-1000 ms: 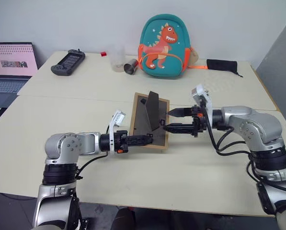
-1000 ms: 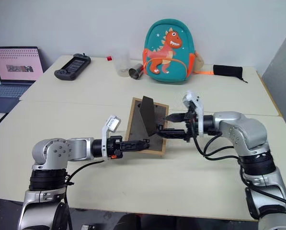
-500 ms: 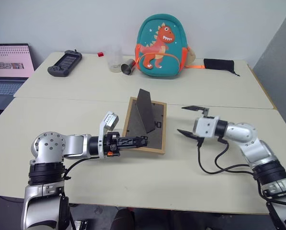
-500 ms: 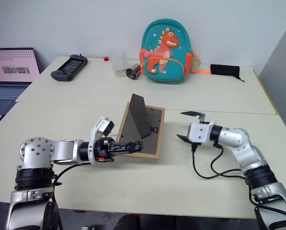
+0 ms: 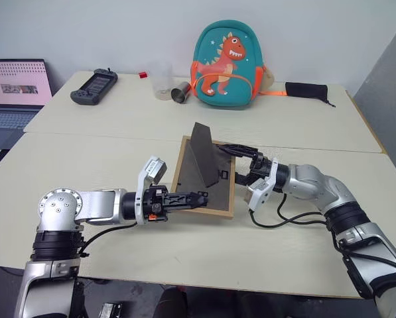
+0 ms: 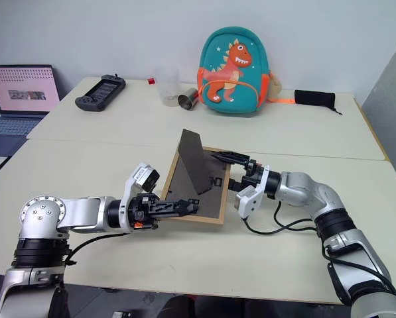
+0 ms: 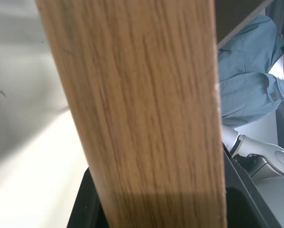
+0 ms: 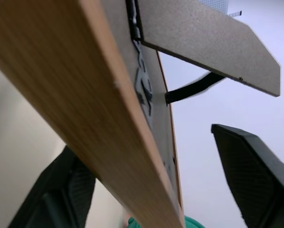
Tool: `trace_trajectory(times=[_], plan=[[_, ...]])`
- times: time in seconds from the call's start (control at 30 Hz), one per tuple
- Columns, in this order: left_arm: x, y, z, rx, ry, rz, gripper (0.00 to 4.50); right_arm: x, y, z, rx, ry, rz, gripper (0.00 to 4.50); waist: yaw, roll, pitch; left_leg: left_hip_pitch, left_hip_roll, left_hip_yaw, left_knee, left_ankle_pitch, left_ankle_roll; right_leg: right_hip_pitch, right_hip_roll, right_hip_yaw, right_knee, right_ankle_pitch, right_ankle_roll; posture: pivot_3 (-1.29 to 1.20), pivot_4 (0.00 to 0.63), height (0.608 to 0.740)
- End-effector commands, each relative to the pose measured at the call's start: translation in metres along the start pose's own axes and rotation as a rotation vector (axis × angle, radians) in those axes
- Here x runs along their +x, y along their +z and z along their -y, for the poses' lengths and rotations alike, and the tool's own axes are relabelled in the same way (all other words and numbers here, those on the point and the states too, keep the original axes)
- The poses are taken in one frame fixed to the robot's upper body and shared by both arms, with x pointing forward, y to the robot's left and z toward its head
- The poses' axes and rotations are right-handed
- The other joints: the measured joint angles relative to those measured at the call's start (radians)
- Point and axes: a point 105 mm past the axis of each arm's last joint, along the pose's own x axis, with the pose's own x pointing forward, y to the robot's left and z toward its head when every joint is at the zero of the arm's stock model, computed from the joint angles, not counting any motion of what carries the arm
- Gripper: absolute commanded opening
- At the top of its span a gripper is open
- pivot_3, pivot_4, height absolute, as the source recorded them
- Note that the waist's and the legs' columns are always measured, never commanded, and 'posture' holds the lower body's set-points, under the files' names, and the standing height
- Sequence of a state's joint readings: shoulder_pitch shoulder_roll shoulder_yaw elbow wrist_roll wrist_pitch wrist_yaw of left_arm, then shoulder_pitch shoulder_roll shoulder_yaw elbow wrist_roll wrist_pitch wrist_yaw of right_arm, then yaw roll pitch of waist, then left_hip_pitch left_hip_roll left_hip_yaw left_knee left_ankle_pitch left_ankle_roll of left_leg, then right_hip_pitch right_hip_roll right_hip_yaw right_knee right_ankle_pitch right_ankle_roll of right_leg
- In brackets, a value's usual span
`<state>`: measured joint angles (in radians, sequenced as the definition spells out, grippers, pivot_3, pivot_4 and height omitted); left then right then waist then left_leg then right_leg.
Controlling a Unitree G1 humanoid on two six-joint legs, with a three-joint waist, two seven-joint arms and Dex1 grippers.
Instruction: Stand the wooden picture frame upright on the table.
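The wooden picture frame [image 5: 205, 180] lies tilted, back panel up, stand raised, near the middle of the surface [image 5: 118, 119], just in front of its seam. The left gripper [image 5: 196, 197] is clamped on the frame's near edge. The right gripper [image 5: 243, 167] straddles the frame's right edge, its fingers [image 8: 256, 166] parted on either side, not closed.
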<state>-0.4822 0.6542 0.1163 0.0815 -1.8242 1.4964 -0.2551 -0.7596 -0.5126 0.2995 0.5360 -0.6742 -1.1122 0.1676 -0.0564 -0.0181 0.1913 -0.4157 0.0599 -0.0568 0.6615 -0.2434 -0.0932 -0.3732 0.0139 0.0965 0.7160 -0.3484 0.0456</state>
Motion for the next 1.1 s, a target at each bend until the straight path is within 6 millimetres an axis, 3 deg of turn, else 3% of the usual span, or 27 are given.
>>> trace_trajectory(times=[0.03,0.2,0.27,0.43,0.63,0.77,0.87,1.1], plan=[[0.002,0.0,0.012,0.017,-0.029,0.012,1.31,0.004,0.005,0.021,-0.061,-0.076,0.053,2.89,0.0,0.0,0.0,0.0,0.0,0.0,0.0,0.0,0.0,0.0,0.0,0.0,0.0,0.0,0.0,0.0,0.15,0.74],[0.004,-0.003,0.013,0.014,-0.031,0.009,1.31,0.003,0.004,0.021,-0.074,-0.077,0.053,1.69,0.0,0.0,0.0,0.001,0.0,0.0,0.0,0.0,0.0,0.0,0.0,0.0,0.001,0.0,0.0,0.0,0.15,0.74],[0.003,-0.006,0.016,0.022,-0.039,-0.003,2.02,0.003,0.004,0.022,-0.078,-0.078,0.053,1.55,0.0,0.0,0.0,0.001,0.0,0.0,0.0,0.0,0.0,0.0,0.0,0.0,0.001,0.0,0.0,0.0,0.15,0.74],[-0.005,-0.002,0.016,0.033,-0.009,0.005,3.15,-0.001,0.004,0.022,-0.076,-0.083,0.053,1.33,0.0,0.0,0.0,0.001,0.0,0.0,0.0,0.0,0.0,0.0,0.0,0.0,0.001,0.0,0.0,0.0,0.15,0.74],[-0.046,0.037,0.024,0.156,0.132,0.141,4.38,-0.015,-0.006,0.023,0.056,-0.109,-0.01,1.33,-0.001,0.0,0.0,0.001,-0.001,-0.001,0.0,0.0,0.0,0.0,0.001,-0.001,0.001,0.0,0.0,0.0,0.15,0.74],[-0.069,0.047,0.031,0.306,0.274,0.167,4.5,-0.025,-0.016,0.02,0.228,-0.085,-0.091,1.33,-0.001,0.0,0.0,0.001,-0.001,0.0,0.0,0.0,0.0,0.001,0.0,0.0,0.0,0.0,-0.001,0.0,0.15,0.74],[-0.074,0.051,0.024,0.514,0.478,0.155,4.5,-0.027,-0.031,0.02,0.514,-0.109,-0.185,1.33,-0.001,0.0,0.0,0.0,0.0,0.0,-0.001,0.0,0.0,0.001,0.0,0.0,-0.001,0.0,-0.001,0.0,0.15,0.74],[-0.064,0.054,0.006,0.892,0.721,0.142,4.5,-0.015,-0.053,0.034,1.12,-0.212,-0.235,1.33,0.006,0.001,0.001,0.001,0.002,0.0,-0.001,0.0,0.0,0.001,0.001,0.0,0.0,0.001,-0.002,0.0,0.15,0.74]])
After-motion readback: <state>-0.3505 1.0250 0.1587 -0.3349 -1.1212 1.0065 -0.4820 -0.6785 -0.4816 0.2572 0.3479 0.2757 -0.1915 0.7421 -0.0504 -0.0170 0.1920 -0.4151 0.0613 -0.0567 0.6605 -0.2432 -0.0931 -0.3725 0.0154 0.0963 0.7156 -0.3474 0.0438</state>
